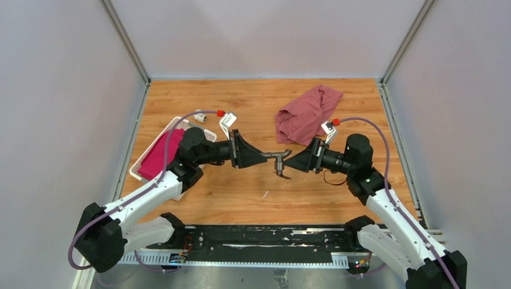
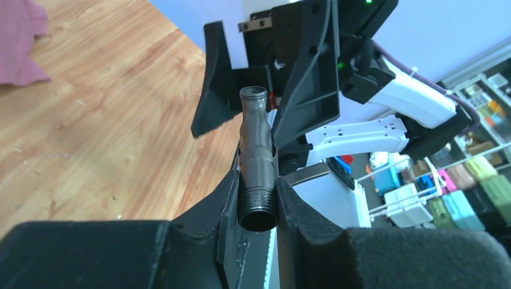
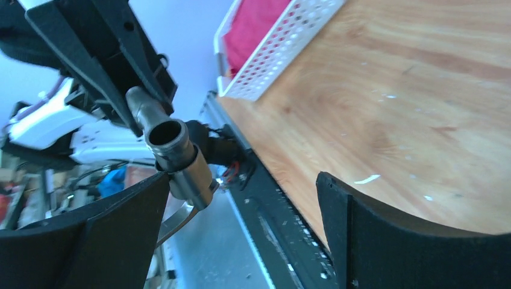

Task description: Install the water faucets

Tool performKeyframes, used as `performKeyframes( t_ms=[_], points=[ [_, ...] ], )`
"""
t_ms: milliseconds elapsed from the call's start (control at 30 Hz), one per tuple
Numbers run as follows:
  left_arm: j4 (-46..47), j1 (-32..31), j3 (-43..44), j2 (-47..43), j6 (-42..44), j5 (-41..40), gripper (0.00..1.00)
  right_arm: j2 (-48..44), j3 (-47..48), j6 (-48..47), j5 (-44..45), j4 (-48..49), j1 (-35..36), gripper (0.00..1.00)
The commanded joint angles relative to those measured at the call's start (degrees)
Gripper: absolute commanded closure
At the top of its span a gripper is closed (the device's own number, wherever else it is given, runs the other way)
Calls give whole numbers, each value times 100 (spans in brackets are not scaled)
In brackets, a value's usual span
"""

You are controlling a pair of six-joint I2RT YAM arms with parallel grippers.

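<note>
**While the left gripper clamps the tap, the right gripper stands wide open**

Where the two arms are bolted, along the bottom of the overhead view, a black rail (image 1: 253,244) runs across the near edge of the wooden surface (image 1: 241,195). Further up, at the centre of that frame, both arms reach inward and meet nose to nose above the boards. Between them hangs the dark grey tap (image 1: 281,160), clear of the surface, with a short stem pointing toward the bottom of the frame.

The left gripper (image 2: 259,201) is clenched on the tap. Its wrist view shows both pads pressed against the threaded end of the tube, whose open mouth faces the camera at lower centre. The right gripper (image 3: 241,208) is released, its fingers spread wide in its own wrist view. The tap's other open end sits by the finger at lower left; whether the two touch cannot be told.

Beyond, at centre left of the overhead view, lies a white basket (image 1: 208,135) with magenta fabric (image 1: 159,155) in it. The small white fitting (image 1: 200,117) rests on the surface just past the basket's far corner. A dusty-red cloth (image 1: 307,111) lies crumpled right of centre in the upper half, apart from the rest.
</note>
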Motion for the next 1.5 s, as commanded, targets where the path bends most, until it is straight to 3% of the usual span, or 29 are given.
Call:
performKeyframes(
  t_ms=[0,333,533,700,833,967,1033,1100,1233,1267,1300,1333,1367,1400,1467],
  points=[
    [-72,19,441,118,533,457,100,-142,-478,1187,-1226,2178,-50,4],
    [-81,18,837,471,380,1184,100,-19,-508,815,-958,2892,674,11],
    [-81,19,837,436,280,1148,100,553,-441,917,-826,3677,1173,22],
    [-81,13,767,369,236,1113,100,953,-501,1221,-909,4372,1232,39],
    [-81,15,768,375,222,1132,100,1091,-492,1356,-978,4674,1241,45],
    [-83,15,776,355,243,1119,100,1144,-460,1410,-1028,4800,1240,62],
    [-81,19,776,342,257,1103,100,1167,-450,1432,-1047,4823,1236,76],
    [-81,14,780,340,248,1092,100,1192,-452,1460,-1061,4831,1241,98],
    [-69,13,791,313,240,1059,100,1144,-539,1474,-941,4782,1236,100],
    [-64,25,793,313,235,1048,91,1113,-556,1450,-878,4697,1238,100],
    [-64,50,789,320,206,1019,72,1050,-568,1357,-799,4500,1242,100],
    [-64,89,781,330,155,961,58,979,-583,1261,-711,4324,1239,100],
    [-78,146,758,338,88,893,32,886,-598,1169,-620,4143,1239,100],
    [-81,223,732,336,9,841,20,783,-617,1066,-516,3939,1238,100],
    [-81,369,681,327,-102,820,9,608,-609,929,-431,3632,1232,100]
  ],
)
